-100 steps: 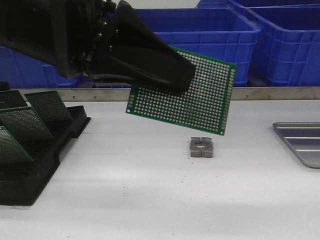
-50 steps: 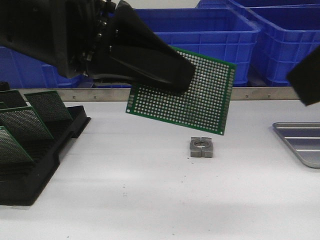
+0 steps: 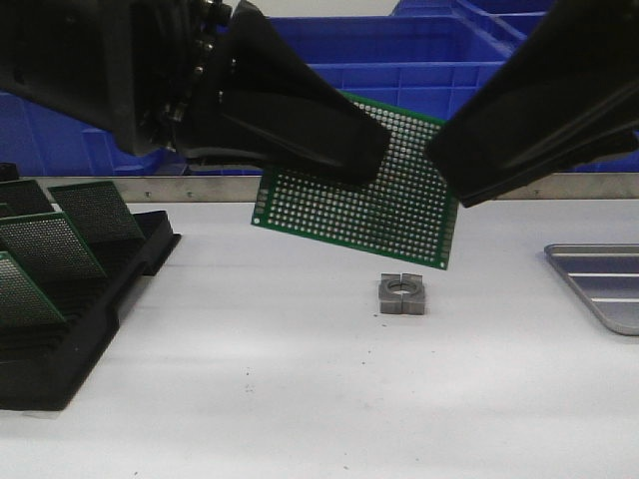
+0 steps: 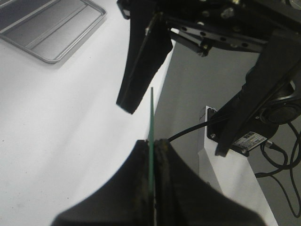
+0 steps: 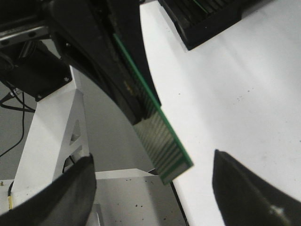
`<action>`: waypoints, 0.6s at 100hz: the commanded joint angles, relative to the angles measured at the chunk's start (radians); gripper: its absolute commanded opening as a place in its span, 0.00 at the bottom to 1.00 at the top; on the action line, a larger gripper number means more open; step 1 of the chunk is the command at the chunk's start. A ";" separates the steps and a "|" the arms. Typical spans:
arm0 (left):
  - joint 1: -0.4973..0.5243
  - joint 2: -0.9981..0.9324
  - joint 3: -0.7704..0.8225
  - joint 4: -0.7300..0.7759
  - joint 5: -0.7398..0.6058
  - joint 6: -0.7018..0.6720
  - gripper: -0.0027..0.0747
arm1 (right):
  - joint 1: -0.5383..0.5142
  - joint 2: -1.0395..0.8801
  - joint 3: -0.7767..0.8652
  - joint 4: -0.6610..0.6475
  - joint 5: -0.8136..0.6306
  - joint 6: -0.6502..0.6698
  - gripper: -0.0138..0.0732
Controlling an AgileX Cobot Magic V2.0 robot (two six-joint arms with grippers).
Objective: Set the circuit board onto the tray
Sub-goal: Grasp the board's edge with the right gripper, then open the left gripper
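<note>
My left gripper point(image 3: 354, 150) is shut on a green perforated circuit board point(image 3: 389, 205) and holds it upright and tilted above the white table. In the left wrist view the board point(image 4: 151, 122) is edge-on, clamped between the fingers point(image 4: 141, 160). My right gripper point(image 3: 449, 165) is open and has come in from the right, its jaws on either side of the board's right edge without touching it. In the right wrist view the board's corner point(image 5: 167, 150) hangs between the wide-open fingers point(image 5: 235, 183). The silver-grey tray point(image 3: 599, 284) lies at the right edge and holds nothing visible; it also shows in the left wrist view point(image 4: 47, 28).
A black slotted rack point(image 3: 70, 299) with several green boards stands at the left. A small grey metal block with a round hole point(image 3: 401, 294) lies on the table under the board. Blue plastic bins point(image 3: 559, 80) line the back.
My right gripper has entered from the right and moved left up to the board's right edge. The left gripper and the board have not moved.
</note>
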 commanded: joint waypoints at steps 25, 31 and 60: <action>-0.010 -0.029 -0.029 -0.066 0.043 0.005 0.01 | 0.039 0.048 -0.061 0.071 0.053 -0.039 0.40; -0.010 -0.029 -0.029 -0.066 0.043 0.005 0.01 | 0.039 0.048 -0.061 0.071 0.054 -0.039 0.28; -0.010 -0.029 -0.029 -0.066 0.043 0.033 0.11 | 0.039 0.048 -0.061 0.071 0.058 -0.039 0.09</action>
